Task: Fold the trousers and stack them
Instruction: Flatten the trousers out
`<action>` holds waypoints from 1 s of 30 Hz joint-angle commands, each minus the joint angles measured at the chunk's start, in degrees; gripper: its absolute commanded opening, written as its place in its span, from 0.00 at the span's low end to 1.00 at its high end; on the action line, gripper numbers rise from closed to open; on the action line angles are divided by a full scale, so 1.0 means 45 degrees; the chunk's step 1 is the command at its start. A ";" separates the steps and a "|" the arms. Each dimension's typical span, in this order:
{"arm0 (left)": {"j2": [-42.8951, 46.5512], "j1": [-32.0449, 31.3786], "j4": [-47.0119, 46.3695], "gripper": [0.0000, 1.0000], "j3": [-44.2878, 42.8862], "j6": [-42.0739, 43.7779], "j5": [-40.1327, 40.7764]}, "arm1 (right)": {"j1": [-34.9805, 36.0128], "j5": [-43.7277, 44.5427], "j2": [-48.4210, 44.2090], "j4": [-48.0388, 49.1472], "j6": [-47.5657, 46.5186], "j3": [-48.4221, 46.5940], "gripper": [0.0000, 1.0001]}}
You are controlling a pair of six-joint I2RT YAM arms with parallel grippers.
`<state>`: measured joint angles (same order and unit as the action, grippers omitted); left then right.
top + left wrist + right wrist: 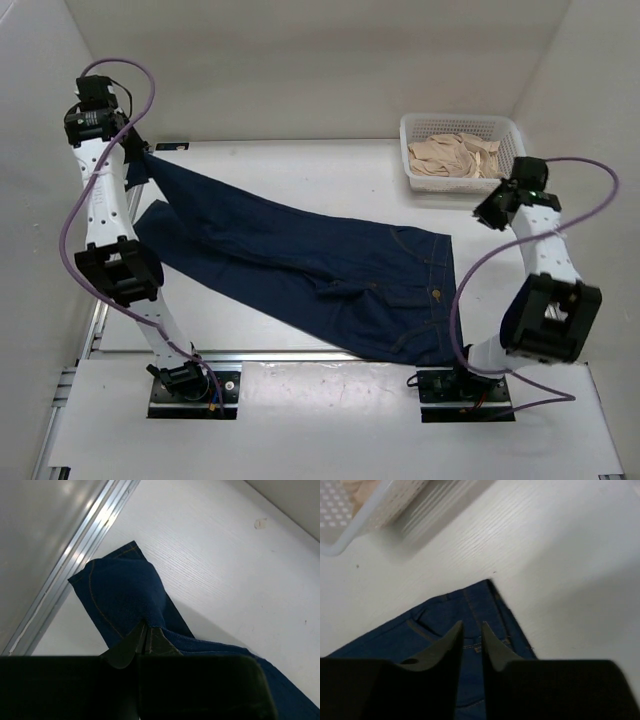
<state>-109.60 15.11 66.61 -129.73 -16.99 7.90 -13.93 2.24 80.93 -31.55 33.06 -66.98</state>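
Nearest you, the waistband of the long dark navy denim trousers lies flat on the white desk, close to the near edge on the right side. The right end effector hangs above the outer waistband corner with its fingers a narrow gap apart. It holds nothing, and denim shows through the gap. From the waistband the two legs run diagonally away toward the far left. One leg's cuff lies flat on the desk beside the aluminium rail. The other leg is lifted at its end: the left end effector is pressed together on a fold of denim there, raised off the desk. Farthest off, at the far right, a white perforated plastic basket holds crumpled beige cloth, well apart from the trousers. Judgement: the step in hand appears to be laying one leg over the other, and folding has barely begun. To do it well, carry the held cuff across low and taut so it lands squarely over the flat cuff, seams matched, and release only once the fabric rests. Consider pinning the waistband with the right end effector first, since a pull from the left may drag the whole garment. Only a small bite of fabric shows in the left pinch, so it could slip under a sharp tug.
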 commanded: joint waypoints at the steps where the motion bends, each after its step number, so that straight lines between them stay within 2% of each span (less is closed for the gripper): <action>1: -0.0387 0.0040 0.0042 0.10 -0.0134 0.0183 -0.0544 | 0.1217 -0.1357 0.1797 -0.0662 -0.1837 -0.1109 0.27; 3: -0.0701 0.0040 0.0042 0.10 -0.0388 0.0183 -0.0719 | 0.1494 -0.1221 0.2873 -0.0801 -0.2013 -0.1112 0.44; 5: -0.0957 -0.0096 0.0042 0.10 -0.0837 0.0183 -0.0721 | 0.1495 -0.0890 0.3555 -0.0801 -0.2014 -0.1112 0.55; 6: -0.1111 -0.0097 0.0158 0.10 -0.0974 0.0183 -0.0721 | 0.1495 -0.0772 0.3772 -0.0627 -0.1898 -0.1112 0.57; 9: -0.1230 -0.0097 0.0159 0.10 -0.1288 0.0183 -0.0721 | 0.1495 -0.0362 0.4553 -0.0508 -0.1897 -0.1112 0.73; 11: -0.1347 -0.0097 0.0159 0.10 -0.1405 0.0183 -0.0721 | 0.1495 -0.0361 0.5237 -0.0508 -0.2014 -0.1384 0.78; 15: -0.1600 -0.0214 0.0159 0.10 -0.1405 0.0065 -0.0857 | 0.1747 -0.0478 0.6565 -0.0392 -0.2132 -0.1989 0.80; 18: -0.1601 -0.0214 0.0159 0.10 -0.1405 0.0065 -0.0994 | 0.1865 -0.0245 0.7173 -0.0391 -0.2132 -0.2264 0.66; 19: -0.1601 -0.0214 0.0159 0.10 -0.1521 0.0065 -0.0994 | 0.1866 -0.0244 0.7173 -0.0391 -0.2132 -0.2264 0.49; 22: -0.1601 -0.0214 0.0159 0.10 -0.1658 0.0065 -0.1110 | 0.1866 0.0514 0.7037 -0.0391 -0.1996 -0.2381 0.07; 23: -0.1601 -0.0214 0.0159 0.10 -0.1659 0.0065 -0.1111 | 0.1866 0.0750 0.6920 -0.0391 -0.1821 -0.2246 0.00; 30: -0.1971 -0.0214 0.0159 0.10 -0.1912 0.0065 -0.1346 | 0.1263 0.3403 0.4109 -0.0254 -0.0297 -0.0742 0.00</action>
<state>-117.91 14.39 67.72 -135.96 -16.78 3.22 -6.15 8.91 106.26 -32.75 28.32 -72.03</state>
